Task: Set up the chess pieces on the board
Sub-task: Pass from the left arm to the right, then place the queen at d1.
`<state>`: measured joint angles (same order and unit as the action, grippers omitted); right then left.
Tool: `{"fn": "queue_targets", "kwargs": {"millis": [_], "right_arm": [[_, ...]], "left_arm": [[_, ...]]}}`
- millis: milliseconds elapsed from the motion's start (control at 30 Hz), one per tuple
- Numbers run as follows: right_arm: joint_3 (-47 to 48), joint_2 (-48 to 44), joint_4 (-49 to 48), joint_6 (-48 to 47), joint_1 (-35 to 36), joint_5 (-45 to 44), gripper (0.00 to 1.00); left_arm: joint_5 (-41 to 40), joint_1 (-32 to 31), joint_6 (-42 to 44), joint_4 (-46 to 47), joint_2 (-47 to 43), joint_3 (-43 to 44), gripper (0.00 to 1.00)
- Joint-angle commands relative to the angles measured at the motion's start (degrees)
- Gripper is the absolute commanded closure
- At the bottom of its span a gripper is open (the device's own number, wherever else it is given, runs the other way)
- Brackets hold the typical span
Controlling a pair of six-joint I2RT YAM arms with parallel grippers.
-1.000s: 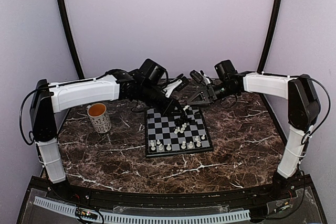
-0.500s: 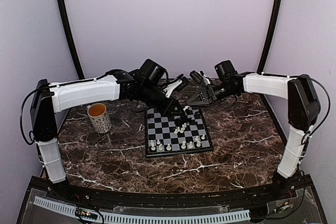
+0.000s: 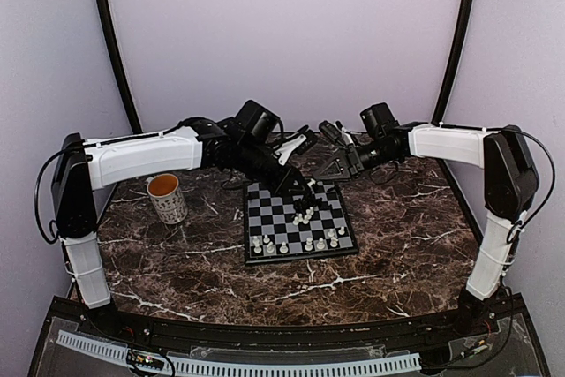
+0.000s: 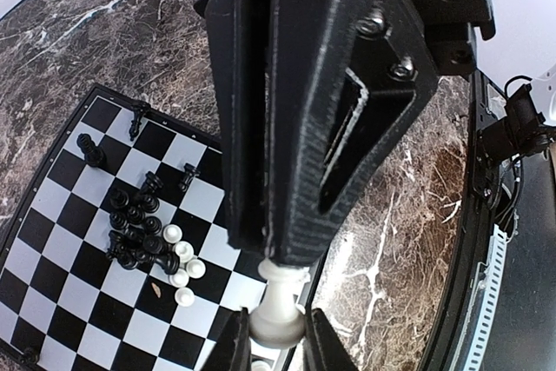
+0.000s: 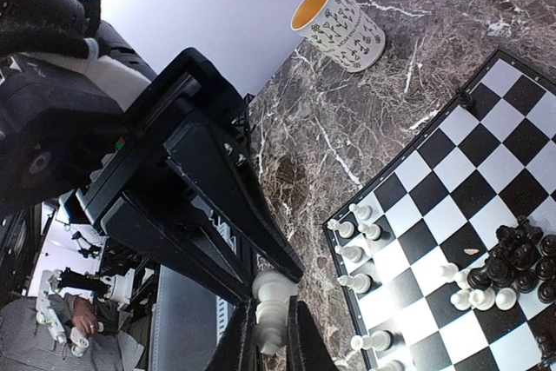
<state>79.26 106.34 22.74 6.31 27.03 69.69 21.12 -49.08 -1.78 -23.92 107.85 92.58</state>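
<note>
At far left a mug (image 3: 166,198) stands on the marble table (image 3: 402,236), well apart from the board (image 3: 265,211).

The left gripper (image 4: 276,343) reaches over the board's far edge. Its fingertips are pressed onto the base of a white piece (image 4: 278,306), which is held in the air.

On the board below, little is in order. A partial row of white pieces (image 3: 320,243) stands along the near edge, with gaps. In the middle, black pieces (image 4: 135,232) huddle in a tight clump, with a few white pawns (image 4: 180,262) just beside it. Several more black ones stand singly toward the far edge, not in a rank.

The right gripper (image 5: 271,345) comes in from the right and meets the left one tip to tip. Its fingers are also closed on a white piece. I judge this to be the same one, passing from one arm to the other.

The task looks early. The white back row is part built, the held piece has to be placed, and the clump has to be sorted into ranks on both sides.
</note>
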Motion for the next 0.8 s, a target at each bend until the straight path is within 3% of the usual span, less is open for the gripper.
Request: {"fn": "queue_targets", "kwargs": {"millis": [0, 267, 333, 367, 467, 667, 767], "right_arm": [[0.5, 0.1, 1.6, -3.4, 0.4, -2.8, 0.96], [2.8, -2.9, 10.4, -16.4, 1.5, -15.3, 0.98], [2.7, -3.7, 11.7, -19.4, 3.1, -19.5, 0.99], [2.7, -3.9, 12.8, -21.5, 4.1, -22.4, 0.99], [2.3, -5.0, 13.9, -25.6, 8.3, -29.7, 0.99], [2.9, -4.4, 15.9, -30.7, 17.2, -41.5, 0.99], [3.1, -3.5, 16.7, -32.6, 20.6, -47.0, 0.99]], "left_arm": [[-0.9, -0.4, -0.1, 0.7, -0.2, 0.5, 0.80], [-10.4, 0.0, 6.7, -0.1, -7.6, -5.4, 0.58], [-11.7, 1.2, 7.5, 1.6, -11.1, -8.7, 0.49], [-12.5, 2.4, 7.4, 2.3, -13.2, -10.9, 0.36], [-17.4, 5.6, 7.7, 6.2, -16.3, -14.7, 0.19], [-25.4, 11.7, 6.0, 10.7, -16.7, -17.8, 0.17], [-25.7, 13.1, 5.9, 13.9, -16.7, -19.8, 0.18]]}}
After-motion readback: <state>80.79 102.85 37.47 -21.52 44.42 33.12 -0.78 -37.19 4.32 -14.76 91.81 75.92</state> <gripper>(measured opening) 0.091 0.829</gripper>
